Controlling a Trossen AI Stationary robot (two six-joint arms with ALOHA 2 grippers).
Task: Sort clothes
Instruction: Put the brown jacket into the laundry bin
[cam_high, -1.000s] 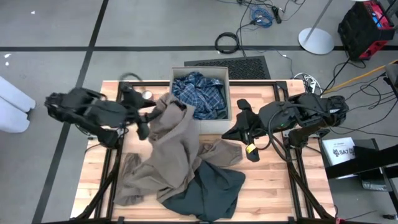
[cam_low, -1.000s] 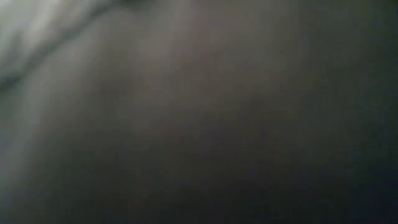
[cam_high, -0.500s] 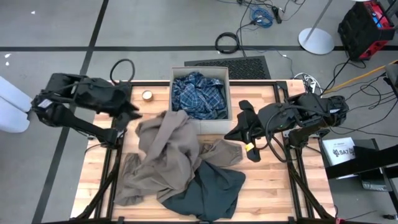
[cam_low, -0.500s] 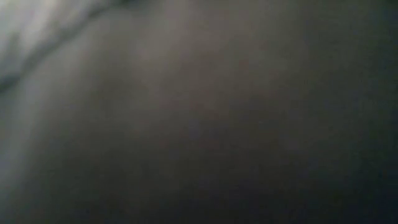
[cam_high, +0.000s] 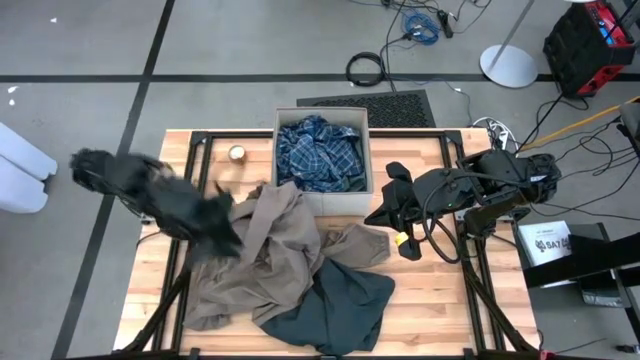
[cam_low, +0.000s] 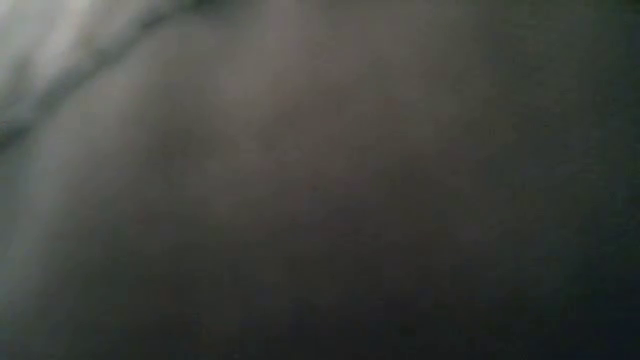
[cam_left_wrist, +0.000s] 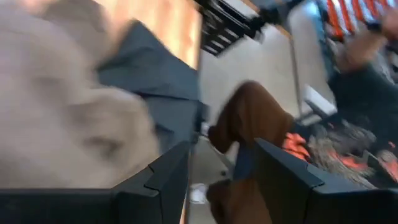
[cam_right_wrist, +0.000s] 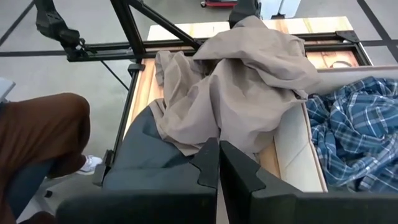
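A large tan-brown garment (cam_high: 268, 250) lies crumpled across the middle of the table, partly over a dark slate garment (cam_high: 338, 305) near the front edge. A blue plaid shirt (cam_high: 320, 152) lies in the beige fabric box (cam_high: 322, 117) at the far middle. My left gripper (cam_high: 225, 235) is open over the tan garment's left edge. In the left wrist view the gripper (cam_left_wrist: 217, 171) has the tan cloth (cam_left_wrist: 62, 124) just beside one finger. My right gripper (cam_right_wrist: 218, 163) is shut and empty to the right of the clothes, above the table. The low view is blocked by dark cloth. My left gripper is open at the tan garment's left edge (cam_left_wrist: 118, 146), coming at it slanting down from the table's left. The view is blurred, and I cannot tell whether a finger (cam_left_wrist: 165, 180) touches the cloth.
A small round roll (cam_high: 237, 153) lies on the wood left of the box. Black frame rails (cam_high: 190, 160) run along the table's sides. A person in brown trousers (cam_right_wrist: 43, 130) sits off the table's near edge. Bare wood shows at the near right (cam_high: 430, 300).
My left gripper pulled back from the tan garment's far part toward the table's left, then swung toward the near edge over the garment's left edge. The garment's raised far part, which stood beside the box's left corner, has sunk lower.
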